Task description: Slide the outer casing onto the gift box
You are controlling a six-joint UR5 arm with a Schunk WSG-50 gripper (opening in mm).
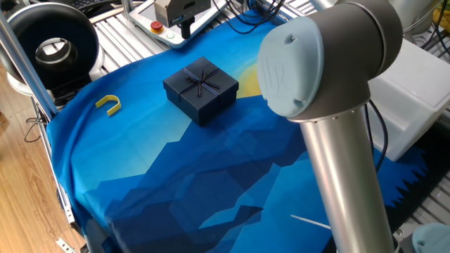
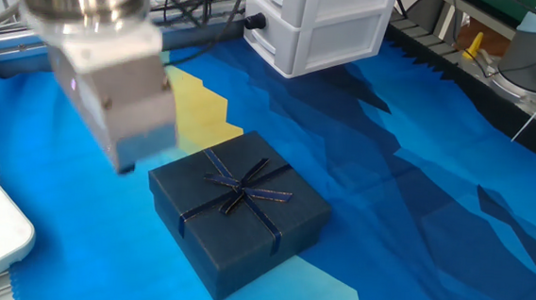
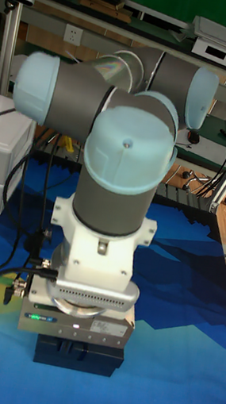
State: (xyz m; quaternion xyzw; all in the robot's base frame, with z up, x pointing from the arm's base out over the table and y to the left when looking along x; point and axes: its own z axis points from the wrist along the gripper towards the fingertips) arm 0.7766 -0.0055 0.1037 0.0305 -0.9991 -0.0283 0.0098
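Note:
The outer casing [image 1: 201,88] is a dark navy square shell with a thin ribbon cross and a small bow, resting flat on the blue cloth [image 1: 176,183]. In the other fixed view the outer casing [image 2: 238,209] sits at the centre. The gift box is hidden; only one closed navy block shows. My gripper [image 2: 122,151] hangs just left of and above the casing's back-left corner, blurred, clear of the casing, and its fingers cannot be made out. In the tall view the wrist [image 3: 83,324] stands over the dark casing [image 3: 78,357]. The arm's elbow does not hide the gripper in the one fixed view.
A white drawer unit [image 2: 319,26] stands behind the casing. A yellow U-shaped piece [image 1: 108,104] lies on the cloth to the left. A white pendant with a red button [image 1: 165,21] and a black round device [image 1: 53,46] sit past the cloth's far edge.

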